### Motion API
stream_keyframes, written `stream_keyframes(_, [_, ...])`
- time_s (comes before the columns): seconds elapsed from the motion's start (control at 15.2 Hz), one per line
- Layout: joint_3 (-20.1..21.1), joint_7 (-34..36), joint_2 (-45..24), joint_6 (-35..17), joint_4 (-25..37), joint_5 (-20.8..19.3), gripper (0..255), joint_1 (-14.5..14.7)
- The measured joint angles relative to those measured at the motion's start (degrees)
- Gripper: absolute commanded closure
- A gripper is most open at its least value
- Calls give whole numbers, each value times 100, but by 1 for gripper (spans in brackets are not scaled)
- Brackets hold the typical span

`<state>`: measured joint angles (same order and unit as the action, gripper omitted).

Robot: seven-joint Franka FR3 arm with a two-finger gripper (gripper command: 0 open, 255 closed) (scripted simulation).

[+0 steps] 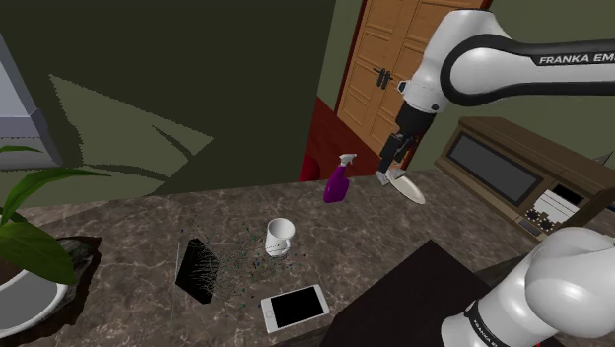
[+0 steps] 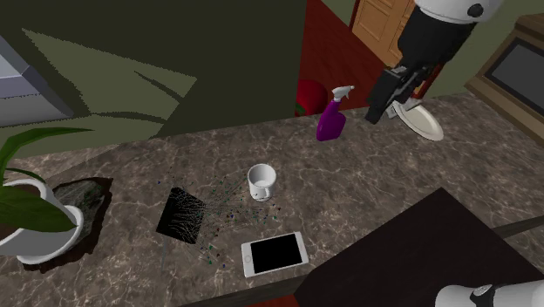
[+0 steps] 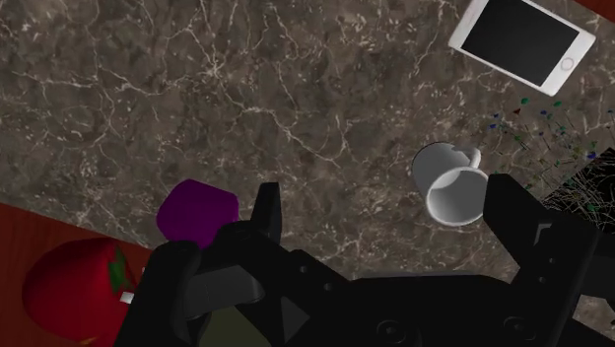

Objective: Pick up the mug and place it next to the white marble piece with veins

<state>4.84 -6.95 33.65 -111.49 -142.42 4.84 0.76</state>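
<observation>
Gripper (image 1: 387,170): black, two blocky fingers set wide apart with nothing between them; it hangs above the counter's far edge, at 2 o'clock from the mug in the shoulder view.
Mug (image 1: 280,237): plain white and glossy, with a round open mouth and a small loop handle. It stands upright on the counter, well apart from the gripper, and nothing touches it.
Veined slab (image 1: 197,271): a flat, square-cornered black piece streaked with fine pale lines. It lies at 8 o'clock from the mug, near it but not touching, with tiny coloured specks scattered between them.
Smartphone (image 1: 295,308): a thin rectangle with rounded corners, a white body and a black screen. It lies flat at 6 o'clock from the mug.
Spray bottle (image 1: 337,182): purple body with a pale trigger head, upright at 1 o'clock from the mug.
Dish (image 1: 406,187): white, smooth and oval, just beside the gripper; whether they touch cannot be told.
Countertop (image 1: 138,227): dark brown-grey stone, polished, laced with thin white veins.
Plant pot (image 1: 30,296): white and rounded, with long green leaves, at 9 o'clock from the slab.
</observation>
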Motion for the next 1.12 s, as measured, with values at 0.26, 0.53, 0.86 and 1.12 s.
stream_keyframes(0.26, [147, 50, -630, -839, -164, 126, 0, 99])
stream_keyframes(0.53, [319, 137, -1391, -1663, -174, 228, 0, 202])
stream_keyframes(0.86, [474, 189, -2441, -2610, -7, 270, 0, 286])
stream_keyframes(1.12, [601, 316, -3338, -3236, 318, 211, 0, 371])
